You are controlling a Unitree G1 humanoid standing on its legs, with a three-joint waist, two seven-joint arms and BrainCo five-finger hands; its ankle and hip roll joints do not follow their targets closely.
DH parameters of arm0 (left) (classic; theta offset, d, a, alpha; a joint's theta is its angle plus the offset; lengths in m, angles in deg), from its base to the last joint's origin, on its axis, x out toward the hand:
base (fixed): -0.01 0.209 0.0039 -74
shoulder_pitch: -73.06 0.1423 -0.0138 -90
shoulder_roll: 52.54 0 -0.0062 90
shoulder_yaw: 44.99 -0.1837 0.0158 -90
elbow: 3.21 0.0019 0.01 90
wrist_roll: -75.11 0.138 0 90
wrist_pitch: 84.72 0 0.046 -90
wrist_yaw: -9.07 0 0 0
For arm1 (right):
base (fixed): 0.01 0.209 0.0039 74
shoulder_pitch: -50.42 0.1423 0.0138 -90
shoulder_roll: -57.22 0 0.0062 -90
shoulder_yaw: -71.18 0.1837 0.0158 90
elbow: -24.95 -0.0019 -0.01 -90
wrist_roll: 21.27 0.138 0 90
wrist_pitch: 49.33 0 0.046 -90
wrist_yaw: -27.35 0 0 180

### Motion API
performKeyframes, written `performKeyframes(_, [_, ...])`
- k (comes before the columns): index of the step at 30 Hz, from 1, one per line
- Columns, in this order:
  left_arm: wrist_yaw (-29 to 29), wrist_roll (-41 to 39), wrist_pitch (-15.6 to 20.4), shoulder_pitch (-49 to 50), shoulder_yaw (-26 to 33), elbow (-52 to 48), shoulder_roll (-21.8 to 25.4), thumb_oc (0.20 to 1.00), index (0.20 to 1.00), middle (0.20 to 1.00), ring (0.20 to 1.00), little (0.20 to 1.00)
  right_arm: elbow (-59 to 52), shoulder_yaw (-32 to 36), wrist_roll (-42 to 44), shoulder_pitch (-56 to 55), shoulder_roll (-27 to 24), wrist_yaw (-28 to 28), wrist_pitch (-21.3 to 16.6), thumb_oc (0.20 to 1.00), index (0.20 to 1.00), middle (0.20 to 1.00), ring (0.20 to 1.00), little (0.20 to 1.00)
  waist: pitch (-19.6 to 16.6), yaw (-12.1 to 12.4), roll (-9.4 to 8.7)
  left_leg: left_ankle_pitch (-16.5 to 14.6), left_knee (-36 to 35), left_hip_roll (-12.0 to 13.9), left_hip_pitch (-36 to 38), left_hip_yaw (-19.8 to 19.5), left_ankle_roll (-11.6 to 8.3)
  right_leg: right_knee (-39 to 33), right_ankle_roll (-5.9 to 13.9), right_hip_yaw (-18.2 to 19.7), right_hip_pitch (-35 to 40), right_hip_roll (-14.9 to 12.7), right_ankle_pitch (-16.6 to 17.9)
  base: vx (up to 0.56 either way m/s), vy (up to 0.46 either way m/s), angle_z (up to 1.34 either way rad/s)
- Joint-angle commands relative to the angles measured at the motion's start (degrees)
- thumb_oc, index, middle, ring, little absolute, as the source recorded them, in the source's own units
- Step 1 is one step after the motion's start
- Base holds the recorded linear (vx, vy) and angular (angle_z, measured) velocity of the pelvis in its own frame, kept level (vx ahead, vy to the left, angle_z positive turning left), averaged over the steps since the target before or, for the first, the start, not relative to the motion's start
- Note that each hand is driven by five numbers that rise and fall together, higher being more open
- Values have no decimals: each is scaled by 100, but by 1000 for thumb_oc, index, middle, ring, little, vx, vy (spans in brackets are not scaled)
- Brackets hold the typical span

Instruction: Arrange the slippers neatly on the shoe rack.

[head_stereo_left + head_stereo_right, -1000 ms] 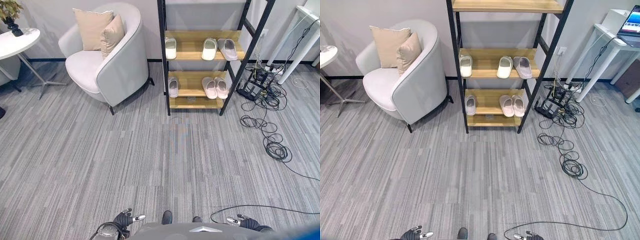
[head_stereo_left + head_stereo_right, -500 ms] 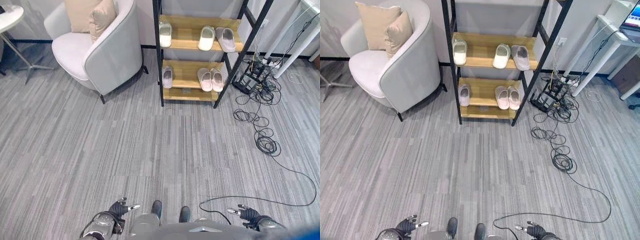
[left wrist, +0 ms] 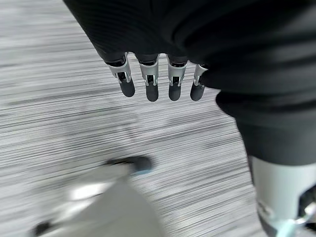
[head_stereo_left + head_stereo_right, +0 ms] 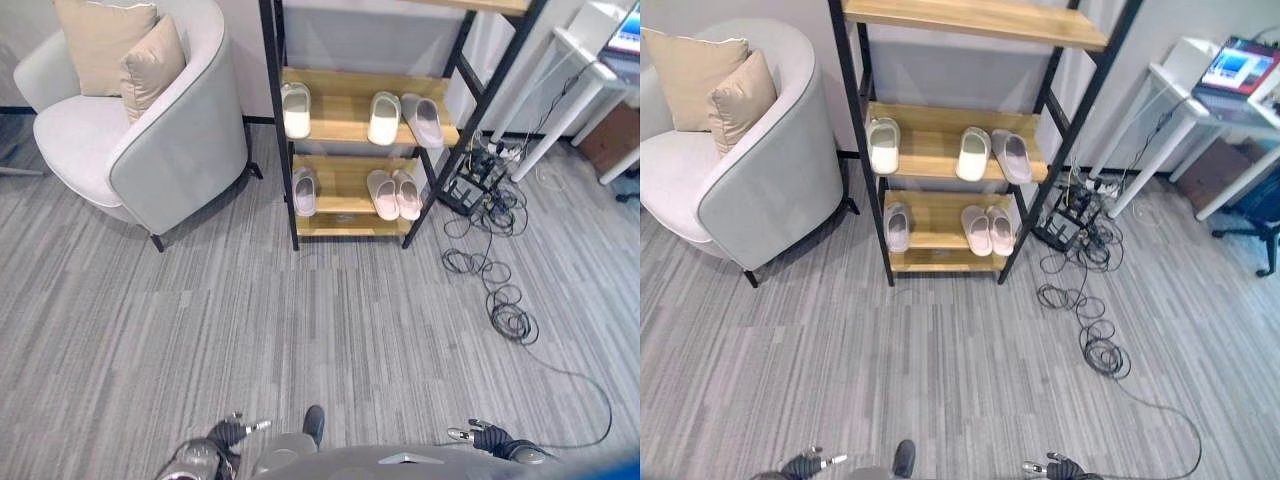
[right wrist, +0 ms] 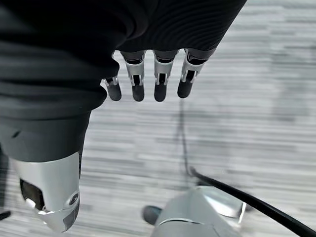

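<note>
The shoe rack [image 4: 340, 108] has a black frame and wooden shelves and stands against the far wall. Its middle shelf carries a white slipper [image 4: 296, 96] at the left, then a second white slipper [image 4: 384, 104] beside a grey slipper [image 4: 424, 107]. On the lower shelf lie a single grey slipper [image 4: 305, 190] and a pink pair [image 4: 393, 194]. My left hand [image 4: 228, 433] and right hand [image 4: 487, 438] hang low over the floor, far from the rack. Both are open and hold nothing, with straight fingers [image 3: 150, 84] and fingers [image 5: 148, 81] in the wrist views.
A grey armchair [image 4: 170, 150] with two beige cushions [image 4: 110, 45] stands left of the rack. Black cables [image 4: 500, 300] and a power strip [image 4: 478, 180] lie on the floor to the rack's right. A white desk [image 4: 1180, 85] with a laptop [image 4: 1240, 68] is at the far right.
The whole picture has shifted as the camera moved, so the rack now sits further left. The slippers keep their places on the shelves. Both hands stay low and open.
</note>
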Motion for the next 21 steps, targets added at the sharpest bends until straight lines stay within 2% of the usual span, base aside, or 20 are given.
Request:
performKeyframes(1, [144,316,53,164,-73,-23,200,1000,1000,1000,1000,1000,-224,-9,164,-2,-81,18,-29,1000,1000,1000,1000,1000,312,-53,191,-484,621,464,-136,-64,-462,-1893,-48,-179,144,-501,1329,314,8,2])
performKeyframes(2, [136,408,69,175,-138,-20,206,1000,1000,1000,1000,1000,-240,-42,121,-22,-81,18,-26,1000,1000,1000,1000,1000,351,-116,188,-545,574,481,-5,-63,-494,-2256,-105,-228,76,-449,1157,300,-58,-12])
performKeyframes(5, [153,509,100,180,-200,-21,167,1000,1000,1000,1000,1000,-230,-6,104,-54,-128,37,-11,1000,1000,1000,1000,1000,430,-292,153,-739,447,453,387,-181,-606,-3450,-41,-89,-25,-232,1156,265,-109,10])
performKeyframes(6, [125,470,96,190,-159,61,118,1000,1000,1000,1000,1000,-121,66,77,-107,-241,56,0,1000,1000,1000,1000,1000,387,-414,158,-775,365,434,560,-305,-645,-3655,33,315,-154,-34,1285,325,-158,22])
performKeyframes(8, [95,441,95,212,-122,102,83,1000,1000,1000,1000,1000,-71,101,80,-136,-295,67,3,1000,1000,1000,1000,1000,375,-406,167,-790,366,443,625,-327,-671,-3794,35,451,-71,37,1290,227,-141,57])
performKeyframes(9, [45,458,65,295,-82,186,24,1000,1000,1000,1000,1000,5,87,-2,-152,-365,91,21,1000,1000,1000,1000,1000,272,-365,166,-814,319,471,686,-342,-710,-4029,-59,467,97,77,1286,243,-217,79])
performKeyframes(12, [28,507,52,352,-95,218,-56,1000,1000,1000,1000,1000,67,112,-37,-173,-475,102,32,1000,1000,1000,1000,1000,101,-377,241,-715,142,671,766,-472,-846,-4027,-223,448,161,293,1096,232,-248,6])
performKeyframes(13, [45,528,57,334,-145,192,-92,1000,1000,1000,1000,1000,55,140,-55,-167,-552,138,19,1000,1000,1000,1000,1000,93,-415,284,-660,208,774,748,-515,-948,-3939,-308,391,157,370,975,142,-156,14])
performKeyframes(14, [45,528,57,334,-145,192,-93,1000,1000,1000,1000,1000,55,140,-55,-167,-554,138,19,1000,1000,1000,1000,1000,91,-419,286,-661,208,776,747,-520,-950,-3935,-309,386,154,371,971,156,-206,23])
performKeyframes(16, [102,577,71,224,-261,98,-113,1000,1000,1000,1000,1000,16,182,-103,-90,-708,270,-18,1000,1000,1000,1000,1000,140,-436,300,-386,597,956,482,-469,-1205,-3924,-430,215,235,398,829,81,-158,19])
performKeyframes(17, [115,573,75,168,-294,40,-115,1000,1000,1000,1000,1000,-8,170,-120,-48,-762,299,-33,1000,1000,1000,1000,1000,180,-444,284,-289,831,997,336,-417,-1257,-3933,-469,148,267,385,811,15,-122,-5])
performKeyframes(19, [156,544,93,108,-316,-61,-100,1000,1000,1000,1000,1000,-71,135,-164,8,-869,373,-72,1000,1000,1000,1000,1000,244,-444,240,-177,1302,1139,54,-231,-1257,-3986,-556,54,371,361,760,30,-102,42])
performKeyframes(20, [184,521,109,95,-327,-101,-96,1000,1000,1000,1000,1000,-95,124,-165,51,-922,411,-99,1000,1000,1000,1000,1000,278,-416,232,-215,1309,1157,-32,-155,-1218,-4016,-556,27,437,341,730,127,-52,59])
performKeyframes(21, [215,520,108,116,-324,-135,-125,1000,1000,1000,1000,1000,-159,121,-206,104,-988,470,-121,1000,1000,1000,1000,1000,284,-340,234,-364,978,1030,-210,-80,-1161,-4089,-524,-17,576,287,688,111,-18,24])
